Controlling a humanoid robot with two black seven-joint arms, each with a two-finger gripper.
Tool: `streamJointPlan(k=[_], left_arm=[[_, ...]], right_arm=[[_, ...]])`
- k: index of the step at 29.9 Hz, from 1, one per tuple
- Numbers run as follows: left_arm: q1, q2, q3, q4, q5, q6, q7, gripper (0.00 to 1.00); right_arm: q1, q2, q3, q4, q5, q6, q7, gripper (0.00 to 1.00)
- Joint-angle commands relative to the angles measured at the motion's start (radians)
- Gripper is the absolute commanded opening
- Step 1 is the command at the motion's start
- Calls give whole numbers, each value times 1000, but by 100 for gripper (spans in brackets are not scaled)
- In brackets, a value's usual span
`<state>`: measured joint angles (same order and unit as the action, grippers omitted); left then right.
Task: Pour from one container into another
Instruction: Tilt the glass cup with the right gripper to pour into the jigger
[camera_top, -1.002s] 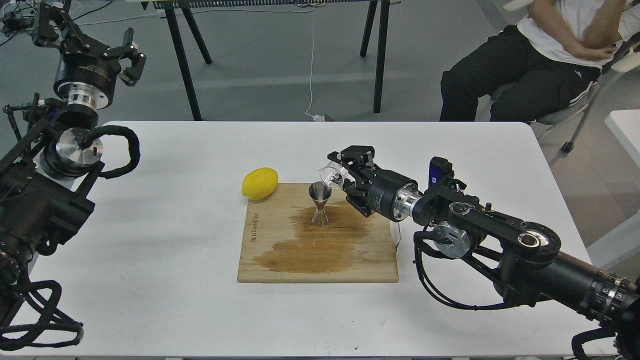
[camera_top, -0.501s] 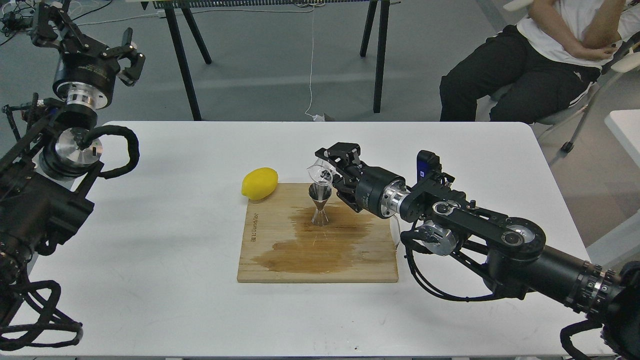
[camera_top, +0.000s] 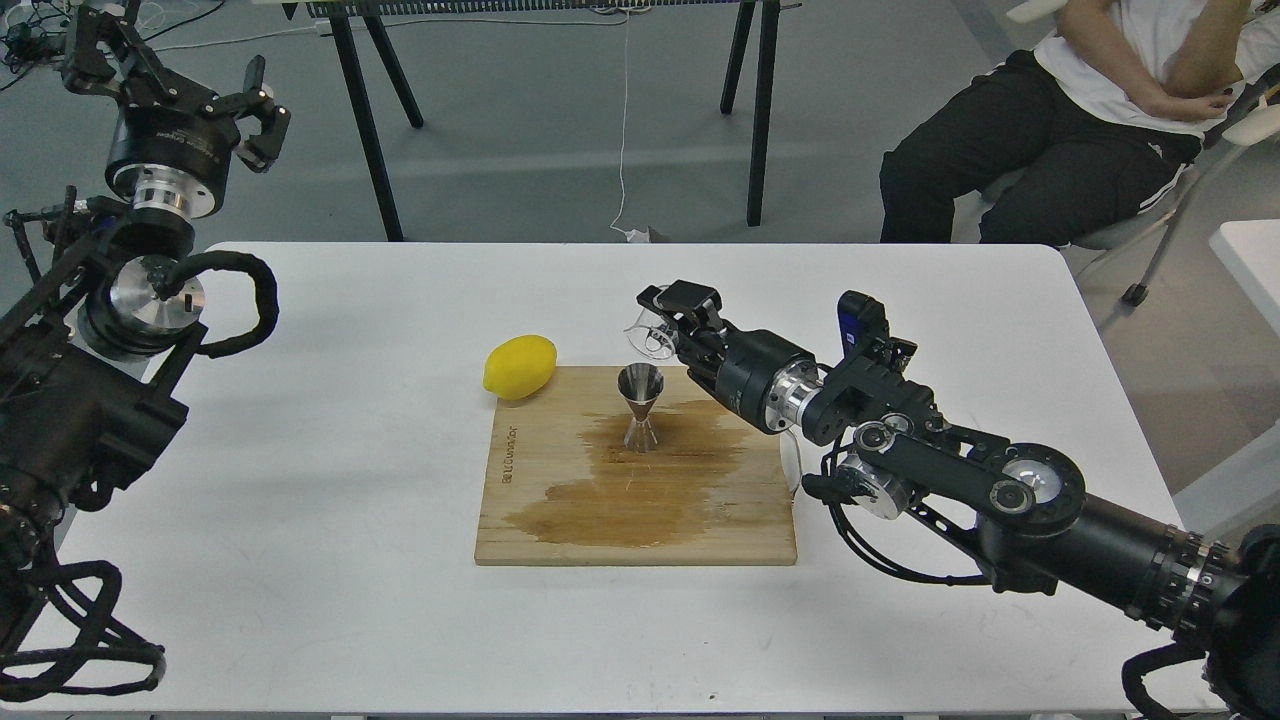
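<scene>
A small steel hourglass jigger (camera_top: 639, 407) stands upright on a wooden cutting board (camera_top: 560, 520), with a wet brown stain spread around it. My right gripper (camera_top: 668, 318) is shut on a small clear glass cup (camera_top: 648, 336), held tilted in the air just behind and slightly right of the jigger's rim. The cup is above the board's far edge, apart from the jigger. My left gripper (camera_top: 172, 75) is raised beyond the table's far left corner, its fingers spread open and holding nothing.
A yellow lemon (camera_top: 519, 366) lies at the board's far left corner. The white table (camera_top: 300, 500) carries only these. A seated person (camera_top: 1080, 120) is past the far right edge, and black table legs (camera_top: 365, 110) stand behind.
My right gripper swung the cup left over the jigger, then pulled it back away from me and up, off the jigger's rim. The left arm stayed still.
</scene>
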<state>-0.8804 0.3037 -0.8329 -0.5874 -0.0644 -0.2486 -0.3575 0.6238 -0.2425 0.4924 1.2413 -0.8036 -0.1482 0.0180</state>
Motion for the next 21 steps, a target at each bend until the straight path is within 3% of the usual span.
streamJointPlan(k=[1,21], left_arm=[[0,0,0,1,0,-1,0,100],[0,-2,-2,21,-2,-8,-1,100]], right_arm=[[-1,0,0,0,-17,-14,5,38],[8,74,-77,-43,-207,-94,51,39]])
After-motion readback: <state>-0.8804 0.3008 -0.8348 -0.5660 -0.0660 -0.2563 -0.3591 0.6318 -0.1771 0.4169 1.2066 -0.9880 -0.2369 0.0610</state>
